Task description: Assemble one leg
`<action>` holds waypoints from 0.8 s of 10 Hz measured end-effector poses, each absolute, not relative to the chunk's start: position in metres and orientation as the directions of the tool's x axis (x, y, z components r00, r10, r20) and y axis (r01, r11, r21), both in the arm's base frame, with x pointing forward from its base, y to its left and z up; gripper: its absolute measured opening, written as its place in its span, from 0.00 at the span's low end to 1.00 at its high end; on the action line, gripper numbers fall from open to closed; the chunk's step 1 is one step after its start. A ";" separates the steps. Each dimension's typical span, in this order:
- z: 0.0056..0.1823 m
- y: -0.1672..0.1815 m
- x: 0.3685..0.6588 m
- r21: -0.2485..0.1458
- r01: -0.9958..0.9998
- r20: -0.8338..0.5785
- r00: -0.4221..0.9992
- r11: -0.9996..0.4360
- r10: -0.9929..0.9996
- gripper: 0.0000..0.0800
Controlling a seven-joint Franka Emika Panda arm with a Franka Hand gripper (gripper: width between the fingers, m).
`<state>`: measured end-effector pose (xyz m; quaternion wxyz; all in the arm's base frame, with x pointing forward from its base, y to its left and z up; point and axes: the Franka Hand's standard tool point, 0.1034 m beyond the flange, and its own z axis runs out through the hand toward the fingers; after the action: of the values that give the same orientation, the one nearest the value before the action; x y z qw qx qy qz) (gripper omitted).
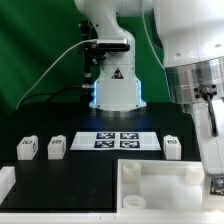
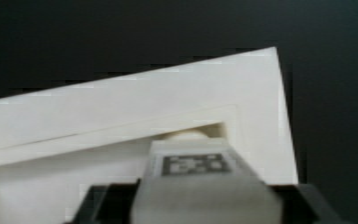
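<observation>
In the wrist view my gripper (image 2: 197, 196) is shut on a white leg (image 2: 194, 165), whose black-and-white tag faces the camera. The dark fingers (image 2: 115, 202) press on both of its sides. The leg hangs over a corner of the large white square tray-like piece (image 2: 105, 120), close to a corner hole (image 2: 194, 130). In the exterior view the arm comes down at the far right, and the gripper (image 1: 212, 178) is over the right end of that piece (image 1: 150, 185). Three more legs (image 1: 27, 148), (image 1: 56, 148), (image 1: 171, 148) lie on the black table.
The marker board (image 1: 118, 140) lies in the middle in front of the robot base (image 1: 115, 90). Another white part (image 1: 5, 182) lies at the exterior view's lower left edge. A green curtain hangs behind.
</observation>
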<state>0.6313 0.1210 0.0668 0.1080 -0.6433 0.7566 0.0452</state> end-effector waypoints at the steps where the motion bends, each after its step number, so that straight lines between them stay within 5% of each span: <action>1: 0.066 0.121 0.631 -0.082 -0.990 -0.217 -0.092 0.112 -0.972 0.59; 2: 0.065 0.121 0.629 -0.092 -0.995 -0.211 -0.027 0.048 -0.977 0.76; 5: 0.067 0.120 0.627 -0.172 -0.876 -0.129 0.473 -0.450 -0.872 0.81; 8: 0.066 0.120 0.627 -0.183 -0.810 -0.106 0.580 -0.557 -0.808 0.81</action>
<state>0.6267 0.1197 0.0662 0.1063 -0.8823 0.4584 0.0048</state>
